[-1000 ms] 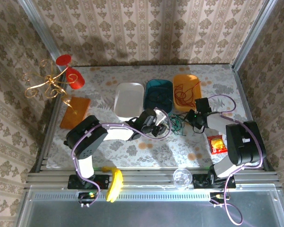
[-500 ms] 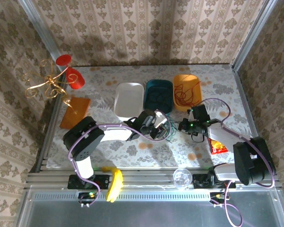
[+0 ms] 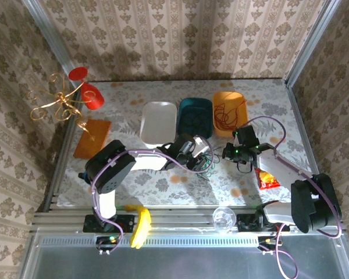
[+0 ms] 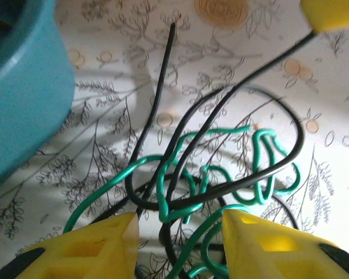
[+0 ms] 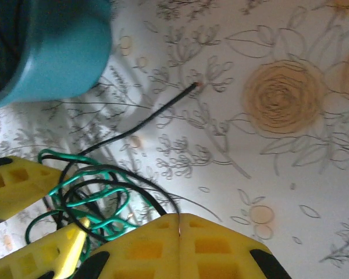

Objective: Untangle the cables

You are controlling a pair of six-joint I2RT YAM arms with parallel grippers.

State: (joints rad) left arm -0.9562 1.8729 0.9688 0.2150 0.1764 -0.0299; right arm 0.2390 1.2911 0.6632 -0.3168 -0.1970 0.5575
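Green cable (image 4: 163, 197) & black cable (image 4: 157, 110) lie knotted in loose, kinked loops mid-desk (image 4: 104, 58), just beside the teal bin (image 4: 23, 87). L tool (image 4: 177, 224) is wide, straddling the knot. R tool (image 5: 179, 224) is narrow, pads together; can't tell if it pinches a strand.
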